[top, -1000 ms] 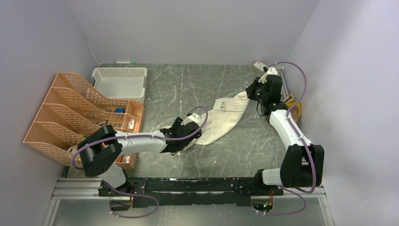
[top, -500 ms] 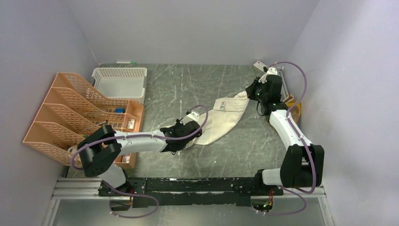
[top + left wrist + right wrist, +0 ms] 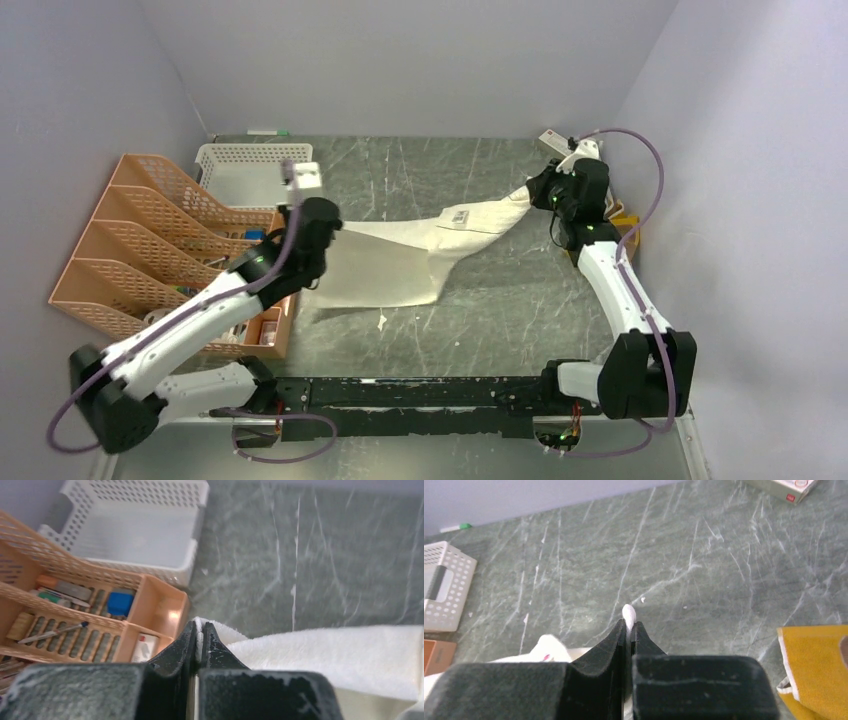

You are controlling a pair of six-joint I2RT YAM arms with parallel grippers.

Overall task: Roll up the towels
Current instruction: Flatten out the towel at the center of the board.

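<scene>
Off-white towel (image 3: pixel 395 265) is stretched out between both arms, to the right of the orange desk organizer (image 3: pixel 150 240). Left gripper (image 3: pixel 198 631) is pressed together on one towel corner just beside the organizer. Right gripper (image 3: pixel 629 622) pinches the opposite corner, well right of the organizer, near the mustard-yellow towel (image 3: pixel 814 665).

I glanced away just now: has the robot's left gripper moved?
Yes. The left gripper, shut on the off-white towel, has swung left and back, from mid-table toward the white basket.
</scene>
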